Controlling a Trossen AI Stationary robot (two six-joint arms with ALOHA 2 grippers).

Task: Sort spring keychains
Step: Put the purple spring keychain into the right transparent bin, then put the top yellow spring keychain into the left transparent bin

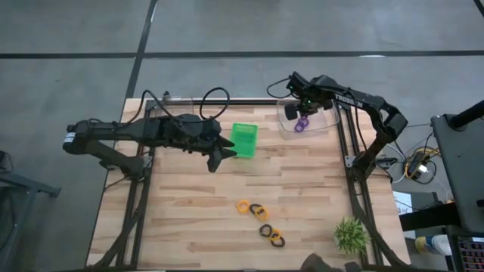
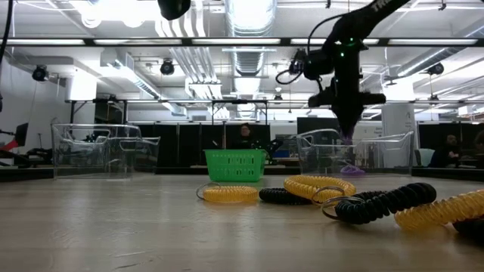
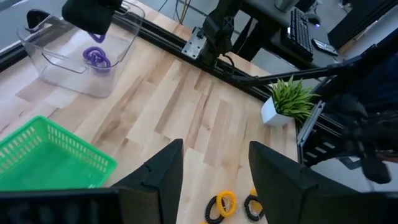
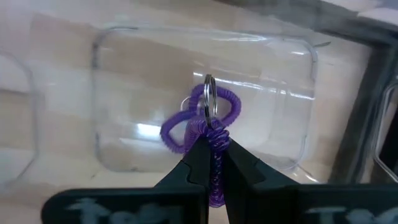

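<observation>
My right gripper hangs over a clear bin at the table's far right and is shut on a purple spring keychain. Another purple coil lies on the bin's floor. Orange-yellow and black keychains lie on the table near its front edge; they also show in the low view. My left gripper is open and empty, just left of the green basket. My right gripper pinches the purple keychain's coil between its two fingertips, from above, pointing down. The keychain hangs below the fingers over the bin's floor, its metal ring at the lower end. Whether it touches the bin's floor, I cannot tell.
A second clear bin stands at the far left. A small spiky green plant stands at the near right corner. Bare wood lies between the basket and the loose keychains.
</observation>
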